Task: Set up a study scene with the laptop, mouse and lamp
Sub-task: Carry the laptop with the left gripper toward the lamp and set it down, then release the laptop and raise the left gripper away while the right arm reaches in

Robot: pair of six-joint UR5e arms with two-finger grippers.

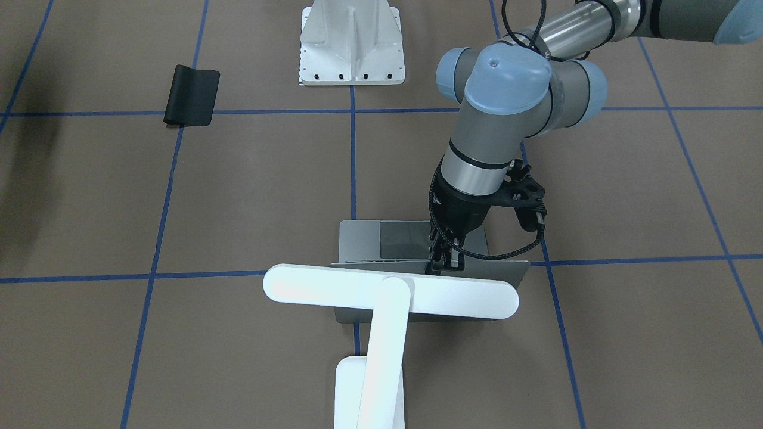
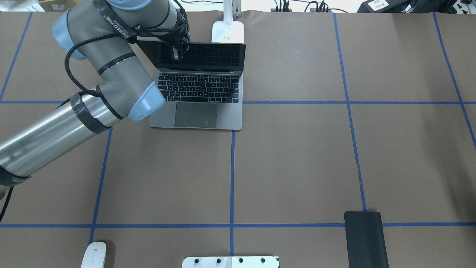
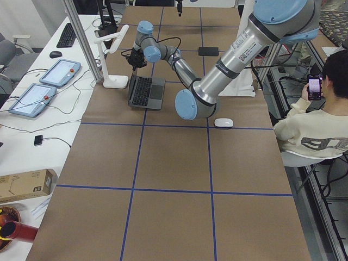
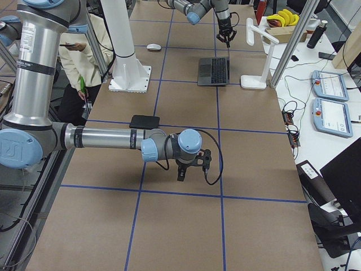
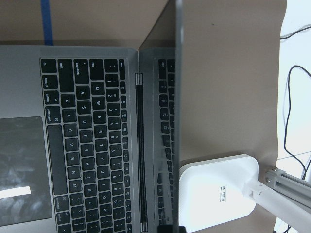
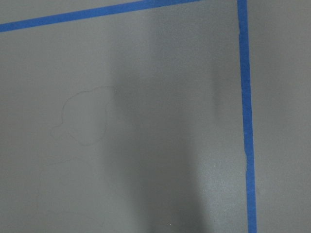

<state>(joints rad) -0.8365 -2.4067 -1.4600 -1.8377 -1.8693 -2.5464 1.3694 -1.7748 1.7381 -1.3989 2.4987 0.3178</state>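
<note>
Brown paper crossed by blue tape covers the table [image 2: 297, 156]. Toward its side away from the robot, the laptop [image 2: 197, 96] stands open, keys and trackpad exposed and screen dark. The left gripper [image 1: 444, 262] is at the lid's top edge, its fingers seemingly pinched on it. Just behind the laptop stands the lamp [image 1: 390, 292], its base on the table. Laptop and lamp therefore look placed. The mouse [image 2: 93, 254] lies well apart from the laptop, at the robot's edge, so that step is left. Farther still from the laptop lies a black mat [image 2: 365, 238]. The right gripper [image 4: 181, 169] hovers over the table near the mat; it is parted.
</note>
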